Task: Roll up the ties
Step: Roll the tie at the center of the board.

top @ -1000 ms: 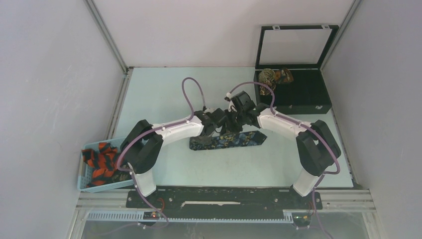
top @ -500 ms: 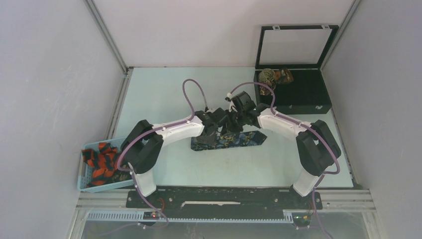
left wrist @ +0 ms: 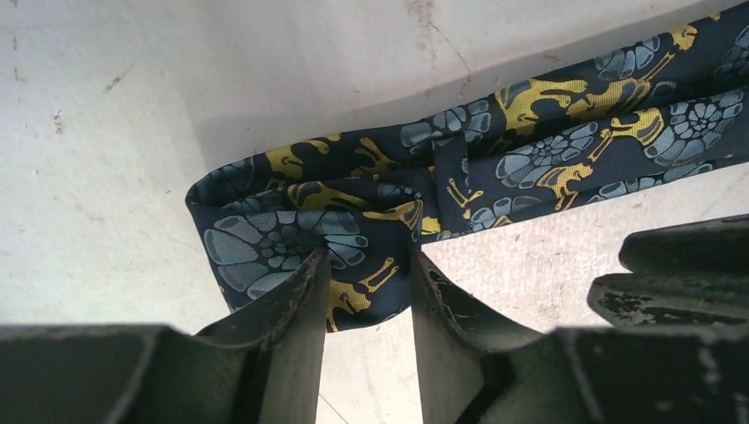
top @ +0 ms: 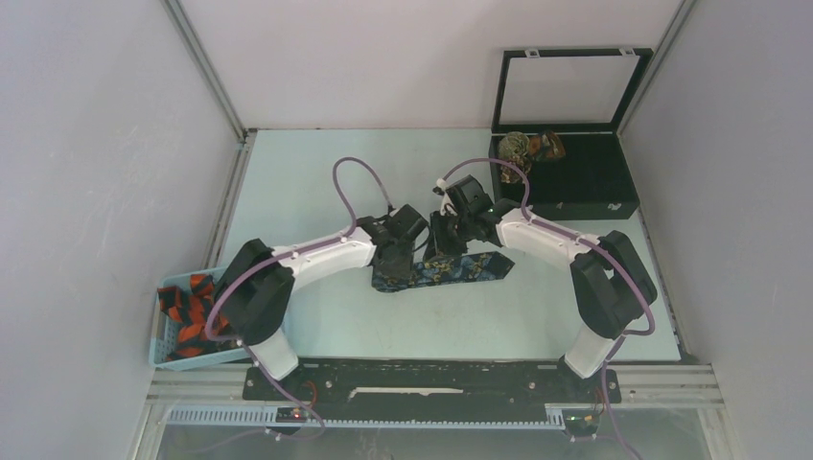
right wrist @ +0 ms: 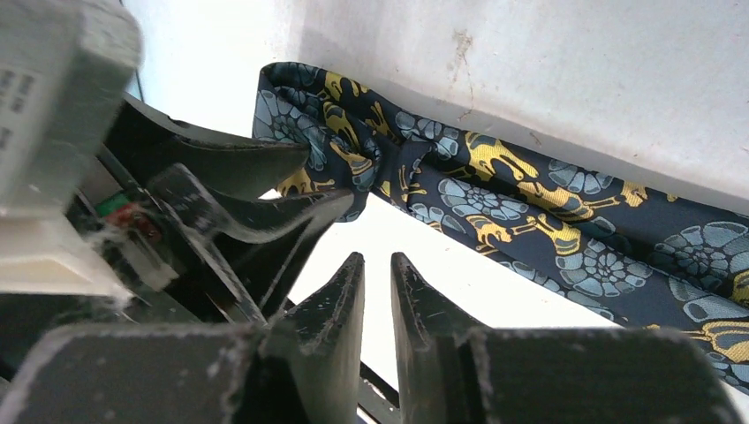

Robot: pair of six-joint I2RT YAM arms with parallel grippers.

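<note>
A dark navy tie (top: 460, 270) with yellow and blue figures lies flat across the table's middle, its left end folded back on itself. My left gripper (top: 406, 257) stands over that folded end. In the left wrist view its fingertips (left wrist: 366, 256) are apart and straddle the fold of the tie (left wrist: 495, 159), which is not pinched. My right gripper (top: 437, 249) hovers just beside it. In the right wrist view its jaws (right wrist: 377, 258) leave only a narrow gap with nothing in it, and the tie (right wrist: 530, 203) lies beyond the tips.
A black box (top: 575, 196) with its lid raised stands at the back right and holds rolled ties (top: 529, 146). A blue basket (top: 165, 356) at the near left holds orange-and-black ties (top: 197, 311). Side walls enclose the table.
The left arm swung its elbow down and left while its gripper stayed at the tie's left end. That end now sits slightly further right, folded over. The right arm barely moved.
</note>
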